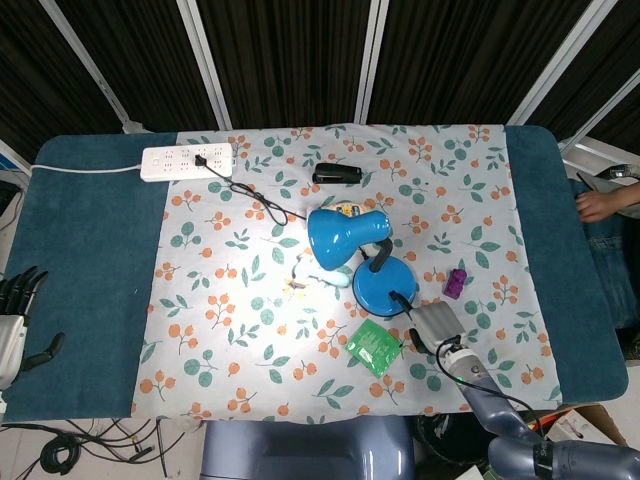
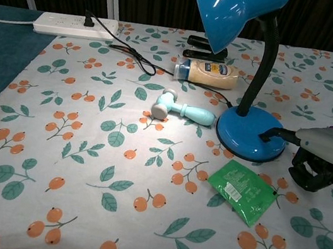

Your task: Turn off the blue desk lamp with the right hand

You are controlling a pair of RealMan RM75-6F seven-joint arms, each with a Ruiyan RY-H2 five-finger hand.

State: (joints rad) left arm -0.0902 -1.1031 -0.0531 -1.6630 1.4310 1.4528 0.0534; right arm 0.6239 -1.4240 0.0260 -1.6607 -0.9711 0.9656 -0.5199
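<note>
The blue desk lamp (image 1: 345,235) stands mid-table on the floral cloth, its round base (image 2: 247,138) in front of my right hand (image 2: 323,160). That hand reaches in from the right. One dark fingertip (image 2: 270,134) stretches out and touches the switch area on top of the base, while the other fingers curl under, holding nothing. In the head view the right hand (image 1: 435,325) lies just below and right of the base. A bright pool of light lies on the cloth left of the lamp. My left hand (image 1: 18,310) rests far off at the table's left edge, fingers spread.
A green packet (image 2: 242,189) lies just in front of the base. A light blue toy hammer and a squeeze bottle (image 2: 208,73) lie left of and behind it. A purple object (image 1: 456,281), black stapler (image 1: 337,174), and power strip (image 1: 188,160) with black cord (image 1: 250,195) lie further away.
</note>
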